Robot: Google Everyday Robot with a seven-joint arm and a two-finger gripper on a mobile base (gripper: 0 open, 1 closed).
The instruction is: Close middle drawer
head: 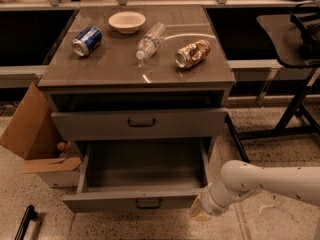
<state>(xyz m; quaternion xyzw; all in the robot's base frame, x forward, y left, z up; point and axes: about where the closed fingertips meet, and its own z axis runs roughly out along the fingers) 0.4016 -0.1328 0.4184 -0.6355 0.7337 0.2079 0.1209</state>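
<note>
Camera view: middle drawer point(112, 202) is pulled well out of the cabinet, deep grey box open and bare inside, low flat front facing the floor-side of the shot, small dark pull point(148, 202) centred on it. Gripper point(201, 213) sits low at the right end of that front panel, just beside the corner; can't tell if it's actually touching. Can't tell if the gripper is open or closed either, only its tan tip shows past the white arm point(260, 181), which comes in from the right edge.

Top drawer point(100, 125) with the wider black handle point(141, 122) is above, sticking out less far than the middle one.

On the table point(100, 71): blue can point(86, 40) on its side at left, white bowl point(127, 21) at the back, clear plastic bottle point(151, 40) lying mid-top, brown-gold can point(193, 53) on its side to the right. All apart from each other.

Cardboard box point(27, 126) with open flaps stands on the floor against the cabinet's left side.
</note>
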